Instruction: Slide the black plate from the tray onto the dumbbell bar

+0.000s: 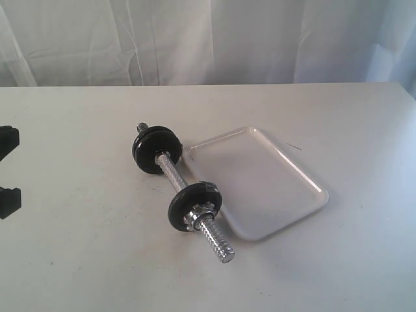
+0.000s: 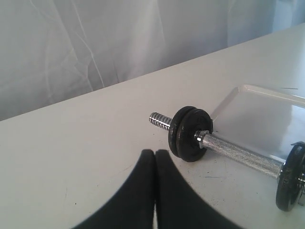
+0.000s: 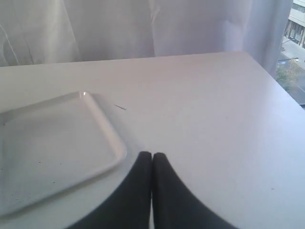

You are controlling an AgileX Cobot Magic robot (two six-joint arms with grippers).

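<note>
The dumbbell bar (image 1: 174, 175) lies on the white table just left of the tray (image 1: 260, 182). Two black plates (image 1: 156, 151) sit together on its far end. A third black plate (image 1: 194, 205) sits near the front end, with a chrome nut (image 1: 197, 216) against it. The tray holds nothing. In the left wrist view, my left gripper (image 2: 155, 152) is shut and empty, a short way from the paired plates (image 2: 190, 133) and the bar (image 2: 238, 155). My right gripper (image 3: 152, 155) is shut and empty, high over the table and well back from the tray (image 3: 52, 143).
Black parts of the left arm (image 1: 8, 172) show at the left edge of the exterior view. A white curtain (image 1: 208, 39) hangs behind the table. The table's right edge (image 3: 279, 90) shows in the right wrist view.
</note>
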